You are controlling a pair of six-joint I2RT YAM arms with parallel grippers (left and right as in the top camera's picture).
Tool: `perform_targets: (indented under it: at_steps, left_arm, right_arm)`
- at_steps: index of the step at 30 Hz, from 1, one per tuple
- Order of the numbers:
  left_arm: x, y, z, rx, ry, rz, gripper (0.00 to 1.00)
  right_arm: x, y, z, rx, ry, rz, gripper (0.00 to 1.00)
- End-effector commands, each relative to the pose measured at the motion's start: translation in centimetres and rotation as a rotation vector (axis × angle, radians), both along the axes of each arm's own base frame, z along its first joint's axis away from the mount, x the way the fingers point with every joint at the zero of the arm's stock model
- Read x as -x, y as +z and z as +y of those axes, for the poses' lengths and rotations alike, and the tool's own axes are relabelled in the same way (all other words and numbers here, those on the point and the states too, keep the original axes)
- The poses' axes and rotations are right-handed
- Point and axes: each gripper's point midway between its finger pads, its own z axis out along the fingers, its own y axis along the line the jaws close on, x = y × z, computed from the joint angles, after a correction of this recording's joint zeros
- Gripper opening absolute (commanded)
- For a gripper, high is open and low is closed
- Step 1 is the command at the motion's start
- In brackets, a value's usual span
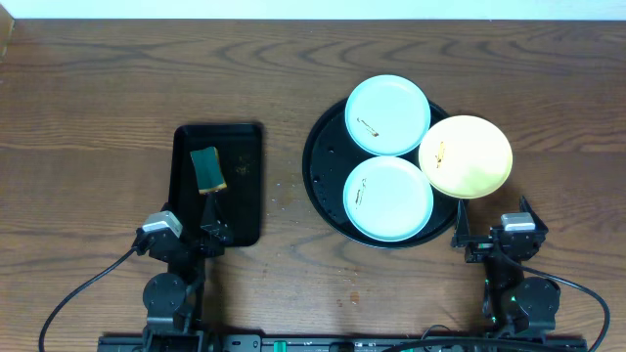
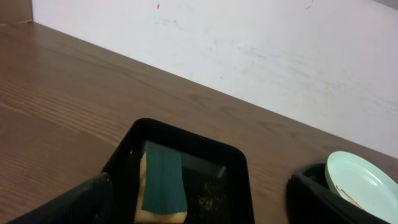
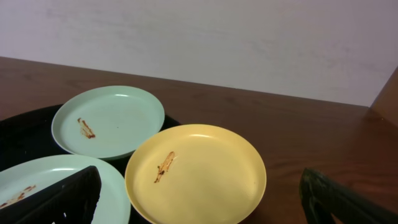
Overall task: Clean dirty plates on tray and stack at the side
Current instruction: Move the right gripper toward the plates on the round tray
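**A:** Overhead first: what do we have on the tray (image 1: 313, 161)?

**B:** We see the far blue plate (image 1: 387, 114) and the near blue plate (image 1: 388, 198) lying on it. The yellow plate (image 1: 466, 155) overhangs its right rim. Each carries a brown smear.

**A:** Left wrist?

**B:** Our left fingers (image 2: 68, 202) stand wide apart, gripping nothing, at the near end of the small rectangular tray (image 2: 186, 134). It lies left of the tray on the worktop (image 2: 62, 93), with a green sponge (image 2: 161, 183) on it.

**A:** Right wrist?

**B:** Our right fingers (image 3: 62, 199) are spread wide too, empty, just short of the yellow plate at the tray's right rim.
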Motion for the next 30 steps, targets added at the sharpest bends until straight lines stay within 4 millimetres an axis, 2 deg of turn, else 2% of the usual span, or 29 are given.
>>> perform_targets:
  at_steps: [1,23,26,28,30]
  left_arm:
    - [0.2,-1.7,0.8,-0.012,0.042,0.054,0.89]
    - [0.2,-1.7,0.8,-0.012,0.041,0.054,0.89]
    - [0.2,-1.7,0.8,-0.012,0.042,0.054,0.89]
    - [0.2,-1.7,0.8,-0.012,0.042,0.054,0.89]
    - [0.2,-1.7,0.8,-0.012,0.041,0.054,0.89]
  right_arm:
    - [0.0,0.0,-0.6,-0.01,-0.027,-0.001,0.99]
    - [0.0,0.0,-0.1,-0.015,-0.002,-0.002,0.99]
    - [0.0,-0.2,0.0,-0.148,-0.005,0.011,0.99]
    - [0.0,0.6,0.4,-0.224,0.017,-0.013,0.99]
    - [0.3,2.8,1.8,-0.247,0.104,-0.049,0.99]
